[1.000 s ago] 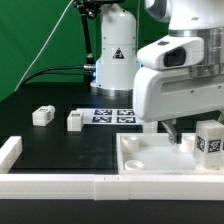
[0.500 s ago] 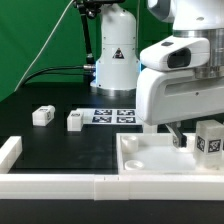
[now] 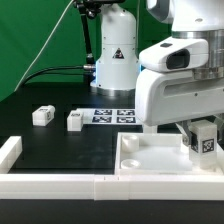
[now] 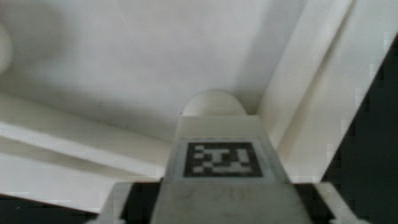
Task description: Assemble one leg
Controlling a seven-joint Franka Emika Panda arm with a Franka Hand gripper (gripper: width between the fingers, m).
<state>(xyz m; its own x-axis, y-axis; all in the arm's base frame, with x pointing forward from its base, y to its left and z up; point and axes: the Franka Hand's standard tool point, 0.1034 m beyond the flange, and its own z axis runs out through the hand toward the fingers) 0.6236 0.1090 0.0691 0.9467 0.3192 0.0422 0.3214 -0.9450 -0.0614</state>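
Observation:
My gripper [image 3: 203,138] is shut on a leg [image 3: 205,139], a small white block with a black-and-white tag facing the camera. It holds the leg upright over the near right corner of the large white tray-like piece [image 3: 150,160]. In the wrist view the leg [image 4: 221,150] fills the middle between my fingers, its rounded tip pointing toward the tray's open middle. Two more legs lie on the black table at the exterior view's left: one [image 3: 42,116] farther left, one [image 3: 75,120] nearer the middle.
The marker board [image 3: 112,115] lies behind the tray at the robot's base [image 3: 115,60]. A white rail [image 3: 60,183] runs along the front edge, with a raised end [image 3: 9,151] at the exterior view's left.
My gripper has shifted slightly down in the exterior view and closed on the leg over the tray's corner. The two loose legs have not moved.

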